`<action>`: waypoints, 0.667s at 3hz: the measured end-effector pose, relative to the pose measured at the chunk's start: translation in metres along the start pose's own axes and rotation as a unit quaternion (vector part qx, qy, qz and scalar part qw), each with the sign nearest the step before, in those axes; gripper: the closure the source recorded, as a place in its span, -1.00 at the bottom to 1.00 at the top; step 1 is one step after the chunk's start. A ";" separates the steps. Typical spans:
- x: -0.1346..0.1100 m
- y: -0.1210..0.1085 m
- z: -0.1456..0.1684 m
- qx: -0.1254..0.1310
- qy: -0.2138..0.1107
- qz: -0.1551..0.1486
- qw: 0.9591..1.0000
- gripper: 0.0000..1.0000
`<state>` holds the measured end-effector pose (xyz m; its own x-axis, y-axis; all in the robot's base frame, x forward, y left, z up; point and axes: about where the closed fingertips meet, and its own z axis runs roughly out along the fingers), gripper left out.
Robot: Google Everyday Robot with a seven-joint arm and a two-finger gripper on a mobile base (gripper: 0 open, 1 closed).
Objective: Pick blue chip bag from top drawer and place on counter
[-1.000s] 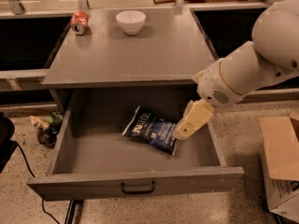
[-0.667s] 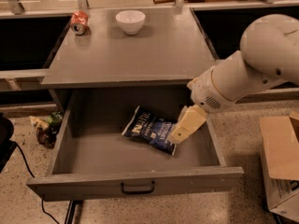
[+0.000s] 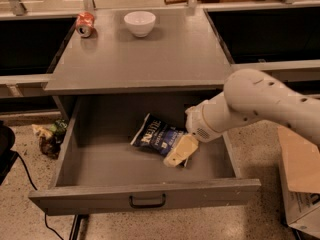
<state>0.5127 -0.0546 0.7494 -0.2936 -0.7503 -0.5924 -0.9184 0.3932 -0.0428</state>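
The blue chip bag (image 3: 154,134) lies flat on the floor of the open top drawer (image 3: 95,164), right of its middle. My gripper (image 3: 180,152) reaches down into the drawer from the right on a white arm and is still above the bag's lower right end, covering that corner. The grey counter (image 3: 165,59) lies directly above and behind the drawer.
A red soda can (image 3: 85,24) lies on its side and a white bowl (image 3: 139,23) stands at the back of the counter. The drawer's front panel has a dark handle (image 3: 147,202). A cardboard box (image 3: 300,174) stands on the floor at right, and greenish wrappers (image 3: 50,136) at left.
My arm has swung lower and to the left, and the gripper has come down toward the bag's right end. The bag has not visibly moved.
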 end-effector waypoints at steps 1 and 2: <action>0.003 -0.015 0.042 0.014 -0.015 0.000 1.000 -1.00; 0.006 -0.029 0.078 0.021 -0.025 0.000 0.999 -1.00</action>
<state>0.5586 -0.0291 0.6843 -0.2789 -0.7236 -0.6313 -0.9061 0.4161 -0.0767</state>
